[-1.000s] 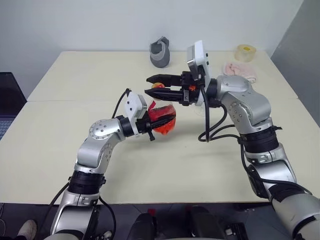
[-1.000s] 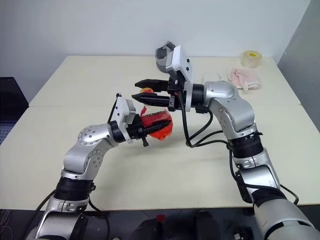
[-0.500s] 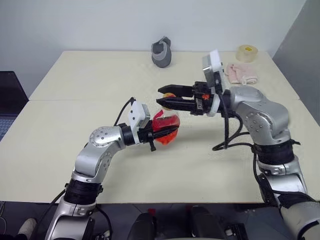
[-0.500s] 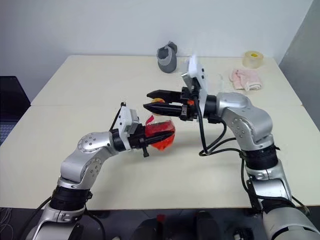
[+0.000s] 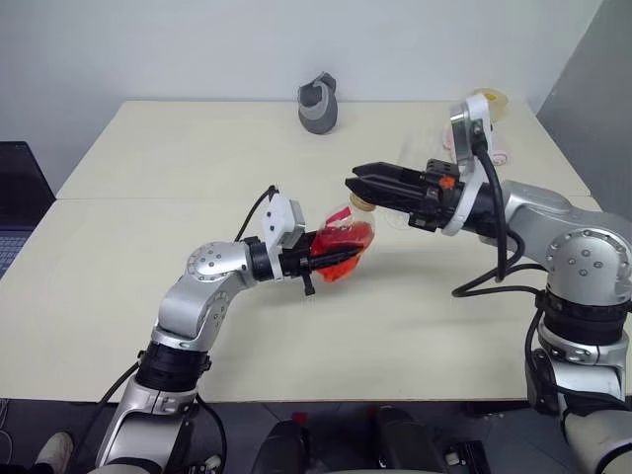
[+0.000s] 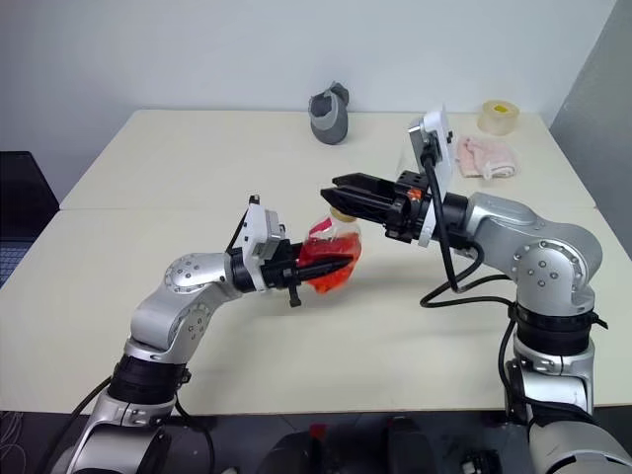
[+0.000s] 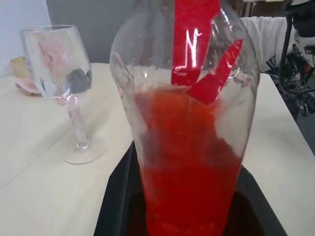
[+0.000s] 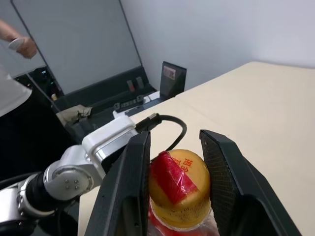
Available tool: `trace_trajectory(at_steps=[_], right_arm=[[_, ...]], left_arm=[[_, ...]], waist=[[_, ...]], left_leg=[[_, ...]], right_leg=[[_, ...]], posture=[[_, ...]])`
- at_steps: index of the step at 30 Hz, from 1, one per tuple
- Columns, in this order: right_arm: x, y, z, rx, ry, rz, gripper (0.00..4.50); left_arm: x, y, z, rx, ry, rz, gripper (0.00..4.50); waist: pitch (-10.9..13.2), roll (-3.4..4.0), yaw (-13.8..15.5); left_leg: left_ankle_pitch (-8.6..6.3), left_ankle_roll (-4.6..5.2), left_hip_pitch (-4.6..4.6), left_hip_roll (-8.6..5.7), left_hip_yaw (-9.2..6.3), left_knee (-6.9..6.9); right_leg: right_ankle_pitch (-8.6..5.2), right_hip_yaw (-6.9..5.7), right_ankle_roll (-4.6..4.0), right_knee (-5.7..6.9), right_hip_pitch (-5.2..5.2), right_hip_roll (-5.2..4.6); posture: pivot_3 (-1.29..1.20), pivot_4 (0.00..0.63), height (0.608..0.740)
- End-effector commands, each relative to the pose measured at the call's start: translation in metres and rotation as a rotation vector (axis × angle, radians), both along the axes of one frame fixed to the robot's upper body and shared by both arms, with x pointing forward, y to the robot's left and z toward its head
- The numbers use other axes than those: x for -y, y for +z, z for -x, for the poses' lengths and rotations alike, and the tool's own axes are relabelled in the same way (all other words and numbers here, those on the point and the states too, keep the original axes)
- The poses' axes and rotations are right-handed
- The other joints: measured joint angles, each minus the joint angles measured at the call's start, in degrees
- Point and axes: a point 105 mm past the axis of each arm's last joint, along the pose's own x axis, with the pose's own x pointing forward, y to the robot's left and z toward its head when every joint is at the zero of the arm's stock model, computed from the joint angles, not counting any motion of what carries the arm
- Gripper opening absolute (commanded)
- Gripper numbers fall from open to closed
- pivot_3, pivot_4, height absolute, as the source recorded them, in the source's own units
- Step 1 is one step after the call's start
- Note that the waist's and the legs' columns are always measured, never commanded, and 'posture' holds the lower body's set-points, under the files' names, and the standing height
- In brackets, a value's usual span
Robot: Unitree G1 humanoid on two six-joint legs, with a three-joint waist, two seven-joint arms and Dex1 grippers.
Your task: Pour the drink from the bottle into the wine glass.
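Plastic bottle (image 5: 344, 245) flexing under left gripper (image 5: 318, 264) fingers clamping body; right gripper (image 8: 173, 183) fingers straddling cap (image 8: 179, 187), contact unclear.

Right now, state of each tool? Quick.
Left tool: shut on the bottle, held tilted above the table.
Right tool: fingers either side of the bottle's yellow cap; contact cannot be told.
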Motion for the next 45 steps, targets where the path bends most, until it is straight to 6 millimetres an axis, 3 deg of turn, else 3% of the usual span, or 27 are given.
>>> trace_trajectory(at_steps=[1, 9, 16, 27, 36, 45], right_arm=[[-0.016, 0.027, 0.014, 0.094, 0.092, -0.071, 1.26], [-0.055, 0.027, 0.015, 0.032, 0.247, -0.102, 1.26], [-0.060, 0.014, 0.019, -0.002, 0.320, -0.055, 1.26], [-0.051, 0.023, 0.007, 0.525, 0.163, 0.077, 1.26], [-0.043, 0.022, 0.007, 0.490, 0.166, 0.064, 1.26], [0.008, 0.017, 0.004, 0.412, 0.023, 0.143, 1.26]], left_arm=[[-0.010, 0.006, -0.010, 0.024, 0.066, 0.032, 0.81], [0.003, 0.010, -0.010, 0.037, 0.049, 0.067, 0.81], [-0.001, 0.010, -0.008, 0.040, 0.055, 0.062, 0.79], [-0.006, 0.010, -0.012, 0.045, 0.078, 0.058, 0.77], [-0.005, 0.011, -0.013, 0.050, 0.075, 0.057, 0.77], [-0.017, 0.006, -0.006, 0.037, 0.094, 0.047, 0.77]], waist=[[0.0, 0.00, 0.0], [0.0, 0.00, 0.0], [0.0, 0.00, 0.0], [0.0, 0.00, -0.2], [0.0, 0.00, 0.0], [0.0, 0.00, 0.1]], left_leg=[[0.00, 0.00, 0.00, 0.00, 0.01, 0.00], [0.06, -0.10, 0.00, -0.02, 0.00, 0.00], [0.07, -0.12, 0.00, -0.02, -0.01, 0.00], [0.08, -0.14, 0.01, 0.00, -0.01, 0.00], [0.11, -0.20, 0.00, -0.01, -0.04, 0.03], [0.10, -0.18, -0.02, -0.02, -0.04, 0.01]], right_leg=[[0.00, 0.02, 0.00, 0.00, 0.00, 0.00], [0.00, 0.00, 0.00, -0.01, 0.00, -0.01], [0.00, -0.01, 0.00, -0.01, -0.01, -0.01], [0.00, -0.01, 0.00, 0.00, -0.02, 0.00], [0.00, -0.02, 0.00, 0.00, -0.02, -0.06], [0.00, -0.01, 0.00, -0.07, 0.00, -0.09]], posture=[[0.00, 0.150, 0.740], [0.00, 0.150, 0.740], [0.00, 0.150, 0.740], [0.00, 0.150, 0.740], [0.00, 0.150, 0.740], [0.00, 0.150, 0.740]])
